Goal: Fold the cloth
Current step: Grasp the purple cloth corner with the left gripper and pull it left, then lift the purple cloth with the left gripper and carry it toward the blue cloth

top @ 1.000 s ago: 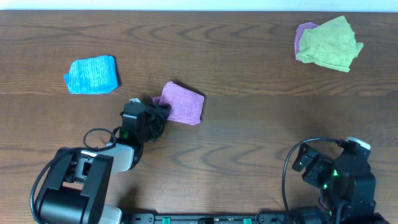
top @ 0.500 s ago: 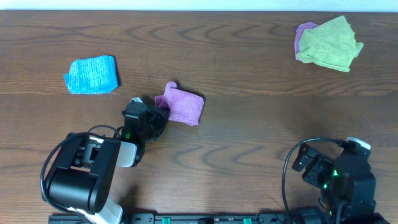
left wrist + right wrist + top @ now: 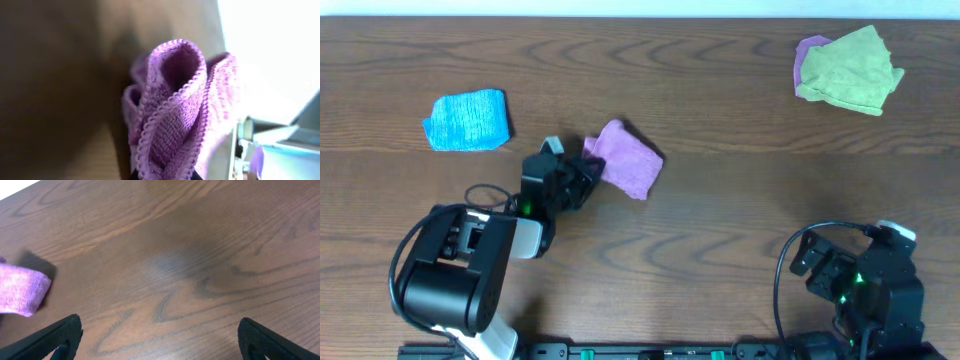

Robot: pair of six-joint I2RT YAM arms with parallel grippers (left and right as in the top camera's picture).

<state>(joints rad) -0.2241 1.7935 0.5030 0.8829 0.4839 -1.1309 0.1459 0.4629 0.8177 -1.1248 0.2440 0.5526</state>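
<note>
Left hand pinches small purple knitted cloth by bunched edge, up off wooden worktop, likely for folding; right hand wide, idle.

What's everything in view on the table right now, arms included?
purple cloth: one, purple, table centre, near edge bunched and gripped
blue cloth: one, blue, far left, lying flat
green cloth: one, green, far right corner, crumpled
lilac cloth: one, lilac, mostly under the green cloth
table: one, brown wood
left gripper: one, black, shut on the purple cloth
right gripper: one, black, open, holding nothing, near right side
</note>
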